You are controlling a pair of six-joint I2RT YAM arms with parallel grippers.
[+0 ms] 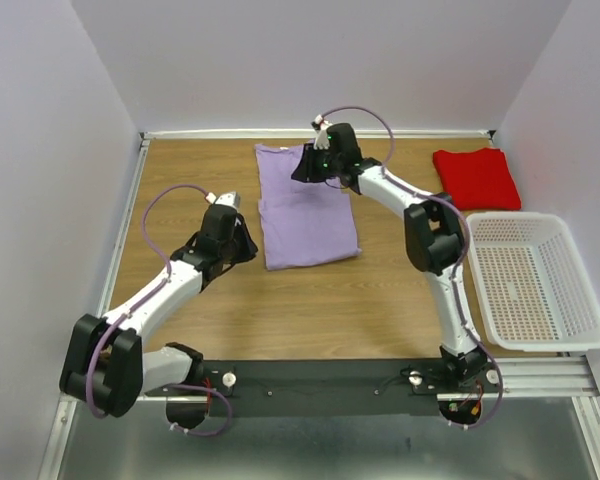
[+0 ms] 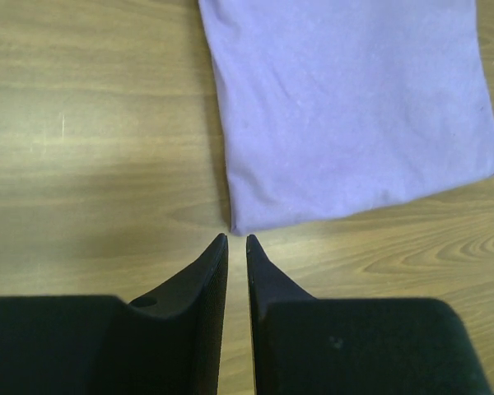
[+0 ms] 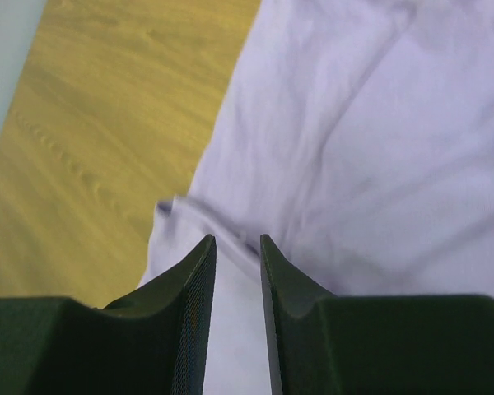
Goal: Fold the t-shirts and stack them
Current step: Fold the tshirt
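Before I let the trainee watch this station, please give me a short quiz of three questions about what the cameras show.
1. True or false: the bright red folded cloth t-shirt lies inside the white perforated plastic basket.
2. The jaws of the left arm point at which part of the light purple cloth t-shirt? A) a corner B) a sleeve C) the middle
3. Which arm reaches over the purple t-shirt?
Key: 1 false; 2 A; 3 the right arm.
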